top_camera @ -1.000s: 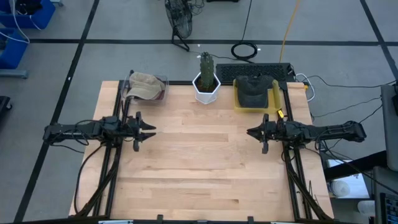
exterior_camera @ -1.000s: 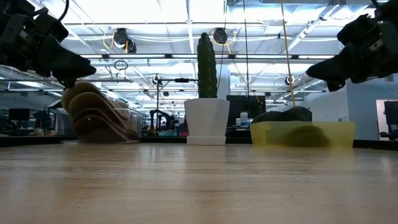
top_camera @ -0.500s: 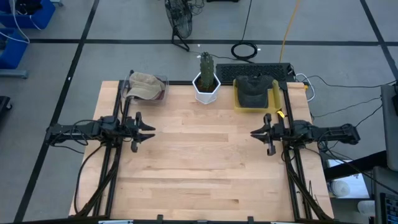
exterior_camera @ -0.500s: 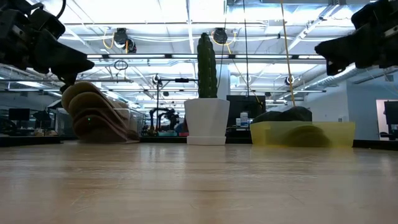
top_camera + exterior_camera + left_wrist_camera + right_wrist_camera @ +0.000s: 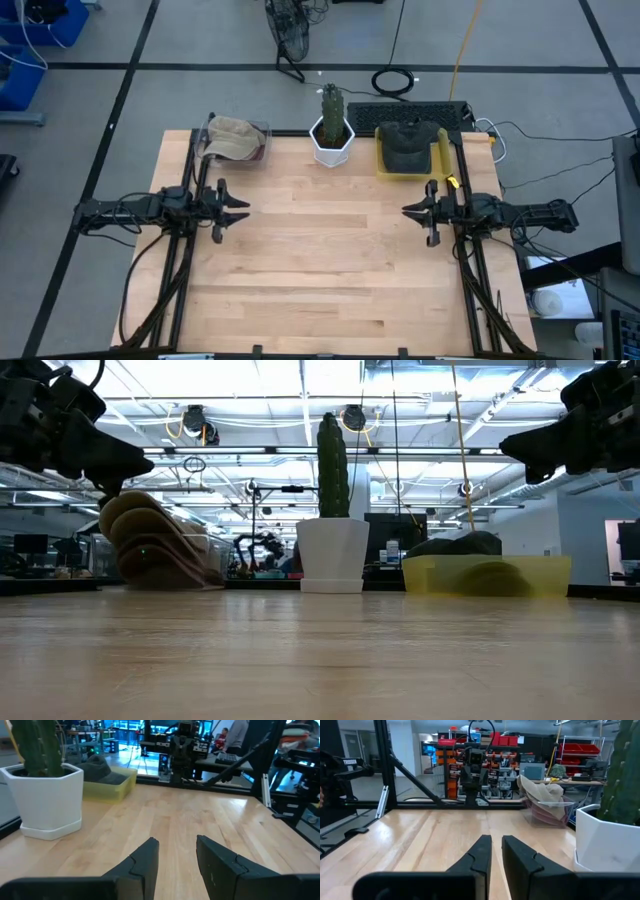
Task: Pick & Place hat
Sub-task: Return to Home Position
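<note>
Left edge of the table (image 5: 320,270): my left gripper (image 5: 243,211) hangs above the wood, pointing inward. Jaws released, a clear gap between the fingers (image 5: 145,862), nothing in them.

Far left corner: the brown cap (image 5: 230,137) sits in the transparent bin (image 5: 264,141). The cap is soft tan cloth with a rounded, creased crown. It spills over the bin's left side and hides most of it. From table height it looks tipped on edge, leaning against the bin's clear wall.

Far edge, middle: a green cactus (image 5: 331,102) stands upright in a white hexagonal pot (image 5: 331,146), between the two bins.

Just right of the pot: the yellow bin (image 5: 441,158) holds a dark grey hat (image 5: 408,143). The crown is up and rises above the rim.

Right edge: my right gripper (image 5: 407,212) faces the left one across bare wood, well apart from it. Jaws nearly together, only a thin slit between the fingers (image 5: 475,857). They grip nothing.
</note>
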Action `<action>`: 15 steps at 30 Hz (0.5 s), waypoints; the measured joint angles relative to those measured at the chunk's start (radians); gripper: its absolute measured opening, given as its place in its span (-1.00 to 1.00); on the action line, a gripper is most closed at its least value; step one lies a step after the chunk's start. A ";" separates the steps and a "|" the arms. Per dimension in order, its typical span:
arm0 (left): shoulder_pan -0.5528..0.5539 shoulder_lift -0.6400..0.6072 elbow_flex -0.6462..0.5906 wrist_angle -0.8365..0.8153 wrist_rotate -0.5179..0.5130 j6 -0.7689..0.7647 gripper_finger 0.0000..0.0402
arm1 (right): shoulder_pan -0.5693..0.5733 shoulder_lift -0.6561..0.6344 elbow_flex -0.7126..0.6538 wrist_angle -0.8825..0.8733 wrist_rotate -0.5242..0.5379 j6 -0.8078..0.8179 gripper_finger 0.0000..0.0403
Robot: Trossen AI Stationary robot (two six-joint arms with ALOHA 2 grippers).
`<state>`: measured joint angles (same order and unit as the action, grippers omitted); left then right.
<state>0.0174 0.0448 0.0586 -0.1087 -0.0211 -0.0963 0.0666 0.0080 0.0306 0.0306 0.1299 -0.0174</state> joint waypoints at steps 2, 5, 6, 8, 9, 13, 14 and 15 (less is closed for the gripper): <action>0.000 0.000 0.000 0.001 -0.006 -0.003 -0.32 | 0.000 0.000 -0.012 0.002 0.000 -0.002 -0.83; 0.000 0.000 0.000 0.001 -0.006 -0.003 -0.32 | 0.000 0.001 -0.016 0.006 0.001 -0.031 -0.83; 0.000 0.000 0.000 0.001 -0.006 -0.003 -0.32 | 0.000 0.001 -0.016 0.008 0.002 -0.051 -0.83; 0.000 0.000 0.000 0.001 -0.006 -0.003 -0.32 | 0.000 0.001 -0.016 0.010 0.003 -0.093 -0.83; 0.000 0.000 0.000 0.001 -0.006 -0.003 -0.32 | 0.000 0.001 -0.016 0.011 0.004 -0.103 -0.83; 0.000 0.000 0.000 0.001 -0.006 -0.003 -0.32 | 0.000 0.001 -0.016 0.037 0.006 -0.081 -0.83; 0.000 0.000 0.000 0.001 -0.006 -0.003 -0.32 | 0.000 0.001 -0.016 0.044 0.006 -0.071 -0.83; 0.000 0.000 0.000 0.001 -0.006 -0.004 -0.32 | 0.000 0.001 -0.016 0.052 0.007 -0.063 -0.83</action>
<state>0.0174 0.0452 0.0586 -0.1078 -0.0276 -0.1001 0.0666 0.0086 0.0151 0.0826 0.1365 -0.0802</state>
